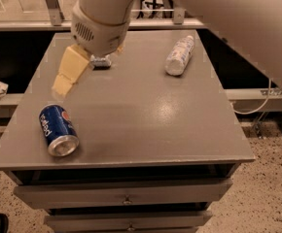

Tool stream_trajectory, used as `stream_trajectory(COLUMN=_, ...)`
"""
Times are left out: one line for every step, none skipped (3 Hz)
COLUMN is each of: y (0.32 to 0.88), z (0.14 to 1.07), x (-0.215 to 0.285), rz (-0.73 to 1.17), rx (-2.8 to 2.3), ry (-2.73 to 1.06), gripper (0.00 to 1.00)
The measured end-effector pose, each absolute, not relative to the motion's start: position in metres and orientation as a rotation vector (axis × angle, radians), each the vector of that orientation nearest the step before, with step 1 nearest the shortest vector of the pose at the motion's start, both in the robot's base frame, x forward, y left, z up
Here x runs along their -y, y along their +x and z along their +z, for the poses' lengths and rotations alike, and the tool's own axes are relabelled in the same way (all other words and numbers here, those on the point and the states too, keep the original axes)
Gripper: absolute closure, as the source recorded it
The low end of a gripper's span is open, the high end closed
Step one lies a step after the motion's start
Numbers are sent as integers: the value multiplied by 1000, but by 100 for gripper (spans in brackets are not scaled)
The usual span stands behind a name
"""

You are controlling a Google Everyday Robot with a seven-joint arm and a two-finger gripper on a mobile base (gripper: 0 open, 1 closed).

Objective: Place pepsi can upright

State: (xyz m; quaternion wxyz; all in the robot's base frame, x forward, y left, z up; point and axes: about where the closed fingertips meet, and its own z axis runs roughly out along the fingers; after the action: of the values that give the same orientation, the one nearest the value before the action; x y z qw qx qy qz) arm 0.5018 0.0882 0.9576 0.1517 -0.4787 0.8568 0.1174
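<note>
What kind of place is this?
Likely a robot test lab: a grey drawer cabinet on speckled floor, the tool hovering over its top near a toppled pepsi can and bottle.

Grey drawer cabinet [146,130], seemingly speckled floor [273,203]

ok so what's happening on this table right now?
A one-armed robot is meant to stand the pepsi can upright. The can lies on its side near the front-left corner of the table, silver top toward the front edge. The pincer hangs over the left side, behind the can, not touching it. A white bottle lies on its side at the back right.
</note>
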Motion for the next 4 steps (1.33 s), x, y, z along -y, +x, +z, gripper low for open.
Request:
stream_trajectory(y=490, z=920, x=-118, rz=281, rx=-2571, ry=-1294, gripper=0)
stream_trajectory(y=482, z=893, x=-138, rz=247, rx=-2672, ry=-1203, gripper=0)
stream_trajectory(y=476, z=876, x=-158, rz=228, rx=-2735, ry=-1152, gripper=0)
stream_trajectory(y=472, z=861, x=-175, rz=196, rx=-2783, ry=-1105, gripper=0)
